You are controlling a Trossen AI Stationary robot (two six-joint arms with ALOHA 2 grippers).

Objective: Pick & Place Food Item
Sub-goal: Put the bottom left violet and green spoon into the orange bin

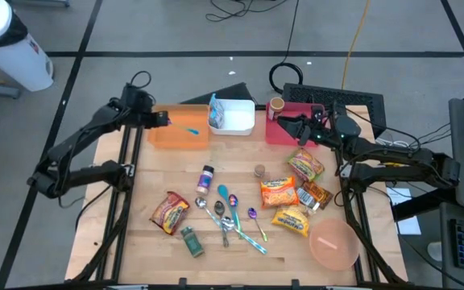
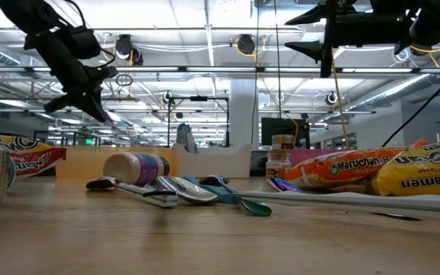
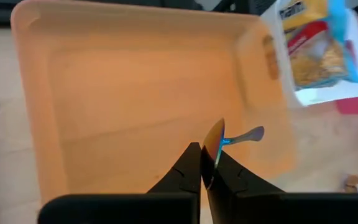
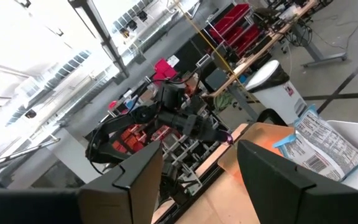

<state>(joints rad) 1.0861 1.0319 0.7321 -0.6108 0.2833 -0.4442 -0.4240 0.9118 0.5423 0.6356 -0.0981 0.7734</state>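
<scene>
Left claw (image 3: 205, 163) pinching iridescent spoon (image 3: 216, 144) above orange tray (image 3: 104, 81)

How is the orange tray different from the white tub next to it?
The orange tray is wide and shallow; the white tub is smaller with taller walls. The tray is empty, while the tub holds a food packet standing against one side. The left gripper hovers over the tray, shut; nothing hovers over the tub. Both sit side by side at the table's far edge.
</scene>
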